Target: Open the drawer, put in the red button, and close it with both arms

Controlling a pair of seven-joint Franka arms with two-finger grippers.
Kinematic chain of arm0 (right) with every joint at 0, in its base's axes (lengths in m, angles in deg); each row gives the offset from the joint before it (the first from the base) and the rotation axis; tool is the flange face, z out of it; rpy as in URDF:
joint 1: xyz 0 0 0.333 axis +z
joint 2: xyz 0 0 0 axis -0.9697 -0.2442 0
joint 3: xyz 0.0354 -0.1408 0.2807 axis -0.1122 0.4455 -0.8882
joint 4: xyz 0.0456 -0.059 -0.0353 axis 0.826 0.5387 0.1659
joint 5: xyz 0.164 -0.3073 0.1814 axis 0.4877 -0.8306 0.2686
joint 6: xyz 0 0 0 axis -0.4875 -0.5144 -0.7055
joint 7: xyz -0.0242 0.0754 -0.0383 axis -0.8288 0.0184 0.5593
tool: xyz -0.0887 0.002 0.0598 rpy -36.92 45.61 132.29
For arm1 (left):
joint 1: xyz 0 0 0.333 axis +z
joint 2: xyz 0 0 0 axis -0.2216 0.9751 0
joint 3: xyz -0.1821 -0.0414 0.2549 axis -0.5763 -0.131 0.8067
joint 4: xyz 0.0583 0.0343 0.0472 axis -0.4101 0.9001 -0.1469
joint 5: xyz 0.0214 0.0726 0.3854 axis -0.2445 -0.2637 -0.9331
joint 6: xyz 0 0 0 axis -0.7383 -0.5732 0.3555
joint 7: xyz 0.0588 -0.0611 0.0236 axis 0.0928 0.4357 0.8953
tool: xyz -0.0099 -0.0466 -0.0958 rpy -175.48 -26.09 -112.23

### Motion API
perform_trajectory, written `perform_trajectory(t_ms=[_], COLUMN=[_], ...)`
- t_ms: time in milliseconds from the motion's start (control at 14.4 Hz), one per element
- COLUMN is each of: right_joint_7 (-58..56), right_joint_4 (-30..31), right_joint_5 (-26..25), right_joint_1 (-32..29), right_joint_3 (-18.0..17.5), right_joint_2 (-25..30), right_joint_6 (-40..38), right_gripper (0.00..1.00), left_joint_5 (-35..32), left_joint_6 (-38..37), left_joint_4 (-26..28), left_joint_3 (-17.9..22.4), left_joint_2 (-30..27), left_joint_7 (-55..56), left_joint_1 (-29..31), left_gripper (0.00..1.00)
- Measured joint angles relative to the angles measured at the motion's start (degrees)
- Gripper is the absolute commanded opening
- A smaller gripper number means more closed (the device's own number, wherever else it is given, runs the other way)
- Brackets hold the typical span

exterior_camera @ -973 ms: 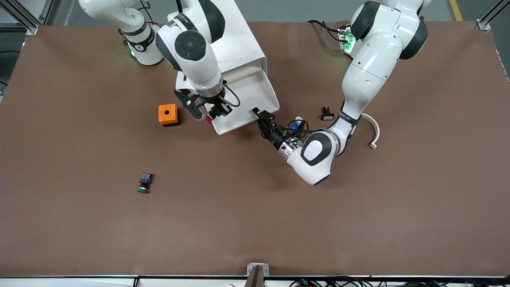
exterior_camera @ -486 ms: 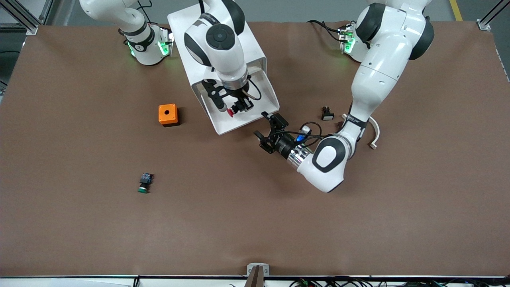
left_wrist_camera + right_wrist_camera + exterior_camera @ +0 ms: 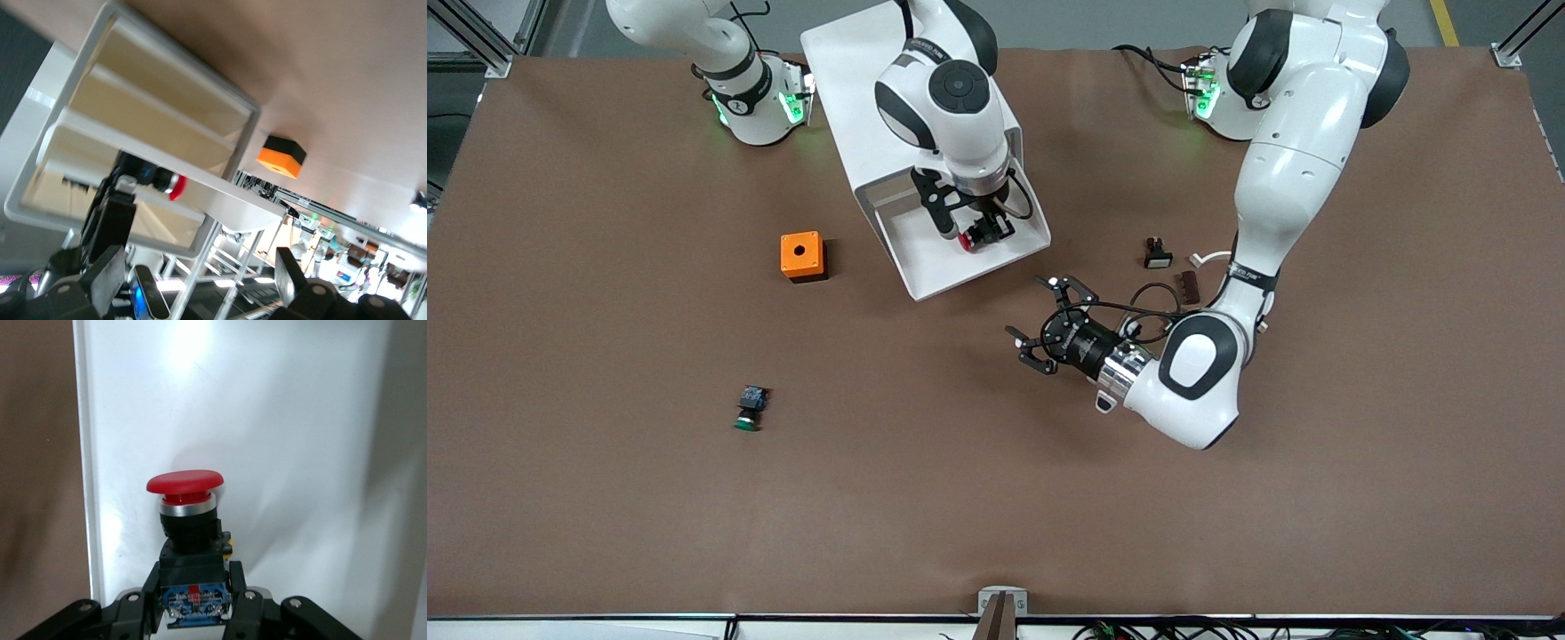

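Note:
The top drawer (image 3: 938,283) of the white cabinet (image 3: 854,80) stands pulled out toward the front camera. My right gripper (image 3: 971,235) hangs over the drawer's inside, shut on the red button (image 3: 966,240). In the right wrist view its fingers (image 3: 243,590) clamp the button's black-and-blue body, with the red cap (image 3: 185,482) pointing sideways over the drawer's white floor (image 3: 300,420). My left gripper (image 3: 1040,313) is open and empty, well above the table, apart from the drawer front. The left wrist view shows the open drawer (image 3: 227,203) and the red button (image 3: 177,187) between the right gripper's fingers.
An orange box (image 3: 801,256) sits beside the drawer toward the right arm's end. A green-capped button (image 3: 748,411) lies nearer the front camera. A small black-and-white part (image 3: 1157,255) and a brown piece (image 3: 1189,286) lie by the left arm.
My right gripper carried the red button from beside the drawer's front edge to over its inside. My left gripper let go of the drawer front, opened and drew back toward the front camera.

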Motion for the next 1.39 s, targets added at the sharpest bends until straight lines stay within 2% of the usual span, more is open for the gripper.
perform_trajectory(t_ms=[69, 417, 625, 903, 1112, 1390], right_joint_7=[0.25, 0.22, -5.10, -22.93, -39.35, -59.71], right_joint_4=[-0.18, -1.58, -5.76, -14.04, -18.23, -22.27], right_joint_5=[0.00, -0.01, -0.06, -0.07, -0.08, -0.13], right_joint_1=[0.11, 0.76, -0.31, -6.77, -13.70, -23.44], right_joint_3=[0.01, 0.08, 1.01, 1.68, 2.04, 2.25], right_joint_2=[-0.07, -0.12, -0.14, -0.10, -0.02, 0.98], right_joint_6=[0.00, -0.19, -6.57, -20.24, -27.90, -35.97], right_gripper=[1.00, 1.00, 1.00, 1.00, 1.00, 1.00], left_joint_5=[-0.98, -11.48, -18.89, -31.08, -41.33, -54.13], left_joint_6=[0.93, 10.31, 15.26, 22.87, 27.80, 31.29], left_joint_4=[-0.25, -0.50, -0.54, -0.54, -0.49, -0.19], left_joint_3=[1.05, 2.75, 2.76, 2.78, 2.82, 2.82], left_joint_2=[-0.77, -5.04, -7.04, -9.01, -9.36, -9.40], left_joint_7=[-3.47, -13.46, -17.13, -18.32, -18.05, -12.37], left_joint_1=[-0.96, -3.98, -4.56, -8.15, -12.09, -17.94], left_gripper=[0.99, 0.99, 0.99, 0.99, 0.99, 0.99])
